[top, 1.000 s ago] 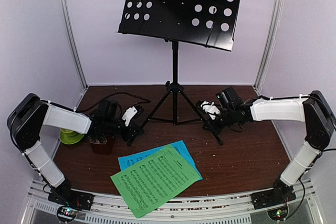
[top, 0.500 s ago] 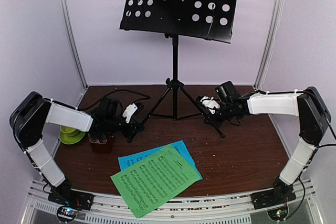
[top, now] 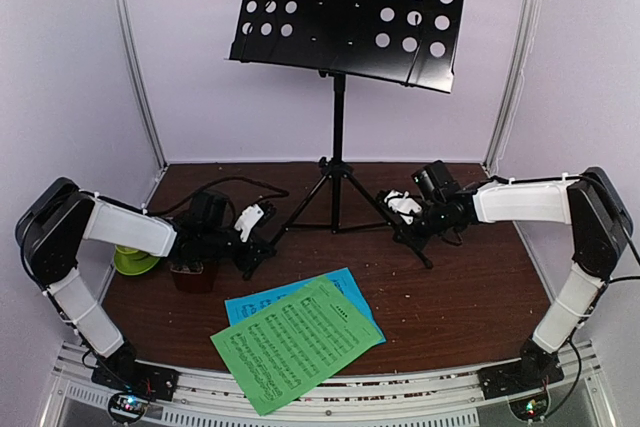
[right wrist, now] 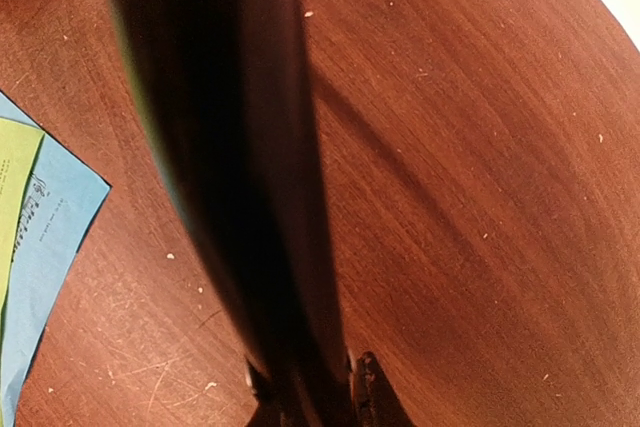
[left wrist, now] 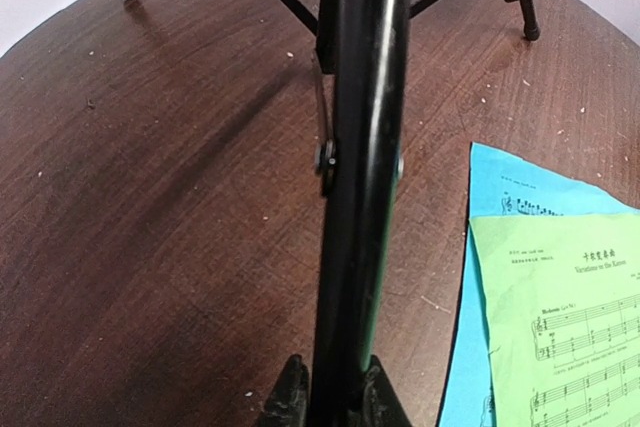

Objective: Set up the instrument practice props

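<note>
Jaws, left and right, clamped on music stand (top: 338, 127) legs.

Pale lilac walls (top: 60, 67), silver corner posts (top: 136, 57), dark wooden tabletop (top: 470, 297).

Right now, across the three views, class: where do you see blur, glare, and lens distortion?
Right wrist: the music stand leg is a dark out-of-focus smear, the table behind it sharp. Left wrist: the leg is crisp, with a bright glare streak down it. Top external: wide-angle distortion splays the side posts.
</note>
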Robot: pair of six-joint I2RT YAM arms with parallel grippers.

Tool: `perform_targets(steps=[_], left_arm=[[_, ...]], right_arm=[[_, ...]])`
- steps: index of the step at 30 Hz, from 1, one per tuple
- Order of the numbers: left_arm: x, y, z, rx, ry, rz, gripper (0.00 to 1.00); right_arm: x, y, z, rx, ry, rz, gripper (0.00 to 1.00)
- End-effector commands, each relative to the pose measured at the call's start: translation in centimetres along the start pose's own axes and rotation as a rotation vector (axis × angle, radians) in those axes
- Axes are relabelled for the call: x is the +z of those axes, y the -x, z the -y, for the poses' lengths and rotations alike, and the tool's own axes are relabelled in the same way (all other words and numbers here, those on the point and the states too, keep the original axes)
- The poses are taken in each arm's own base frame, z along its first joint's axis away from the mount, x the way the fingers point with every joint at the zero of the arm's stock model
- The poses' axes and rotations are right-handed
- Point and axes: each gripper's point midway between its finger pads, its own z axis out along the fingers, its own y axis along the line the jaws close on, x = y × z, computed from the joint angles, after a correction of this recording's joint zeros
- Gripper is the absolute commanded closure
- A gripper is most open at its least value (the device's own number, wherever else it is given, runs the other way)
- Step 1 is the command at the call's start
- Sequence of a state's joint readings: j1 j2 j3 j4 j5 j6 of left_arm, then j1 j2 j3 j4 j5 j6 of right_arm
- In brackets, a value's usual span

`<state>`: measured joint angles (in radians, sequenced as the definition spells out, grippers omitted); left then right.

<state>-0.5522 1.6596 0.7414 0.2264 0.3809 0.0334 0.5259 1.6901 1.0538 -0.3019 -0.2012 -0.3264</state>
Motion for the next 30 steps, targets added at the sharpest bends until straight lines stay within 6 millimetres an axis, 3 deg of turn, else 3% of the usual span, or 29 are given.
perform_targets(steps=[1, 5, 9, 17, 25, 30], left_arm=[[-0.7, -3.2, -1.4, -0.173, 0.101, -0.129, 1.0], [-0.8, -3.6, -0.8, -0.184, 0.091, -0.135, 0.95], [-1.0, -3.5, 0.6, -0.136, 0.078, -0.151, 0.97], [-0.9, -4.2, 2.0, -0.186, 0.073, -0.161, 0.96], [-0.5, -5.2, 5.2, -0.204, 0.027, -0.188, 0.95], [-1.4, -5.2, 6.4, -0.208, 0.0, -0.183, 0.86]], right_arm=[[-2.0, -4.1, 5.4, 0.251, -0.199, -0.109, 0.89], [-2.5, -3.1, 4.7, 0.234, -0.183, -0.067, 0.79], [-3.1, -2.2, 4.8, 0.238, -0.189, -0.034, 0.74], [-4.5, -1.0, 4.7, 0.252, -0.188, 0.028, 0.49], [-6.0, -0.3, 4.3, 0.294, -0.175, 0.084, 0.4], [-6.3, -0.6, 2.8, 0.361, -0.095, 0.068, 0.39]])
